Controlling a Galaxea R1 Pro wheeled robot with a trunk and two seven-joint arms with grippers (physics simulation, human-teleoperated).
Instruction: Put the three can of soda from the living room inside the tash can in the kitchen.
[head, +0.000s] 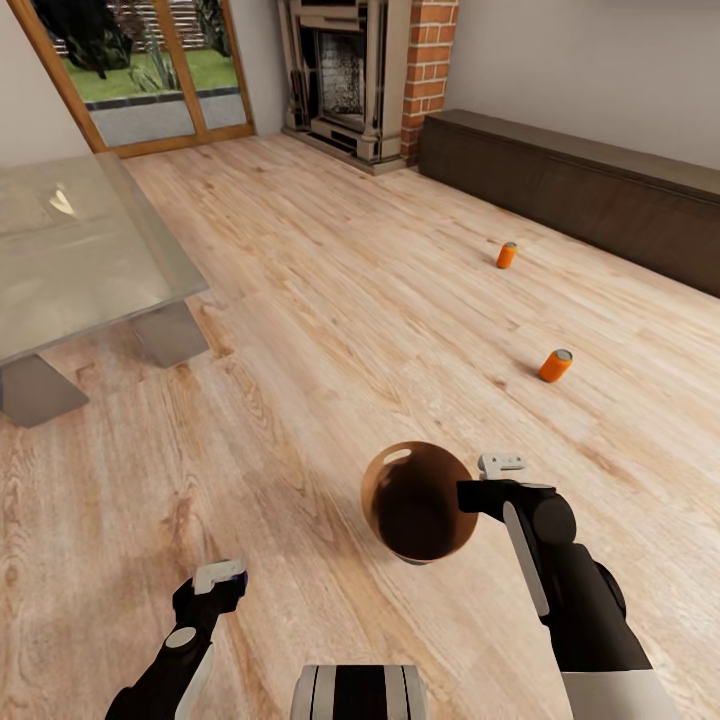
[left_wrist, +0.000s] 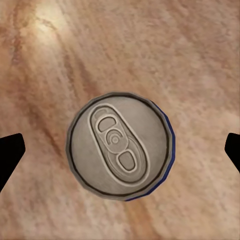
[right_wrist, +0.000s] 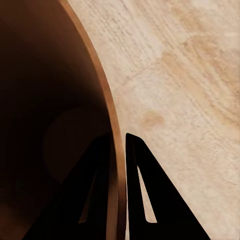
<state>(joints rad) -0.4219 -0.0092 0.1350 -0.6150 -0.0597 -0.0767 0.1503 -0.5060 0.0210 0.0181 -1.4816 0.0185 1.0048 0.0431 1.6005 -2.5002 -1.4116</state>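
The right gripper (right_wrist: 119, 150) pinched the trash can's (right_wrist: 55, 100) rim, one finger inside its dark brown hollow, one outside over the light wood floor (right_wrist: 190, 75).

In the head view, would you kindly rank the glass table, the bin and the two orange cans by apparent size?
1. glass table
2. bin
3. near orange can
4. far orange can
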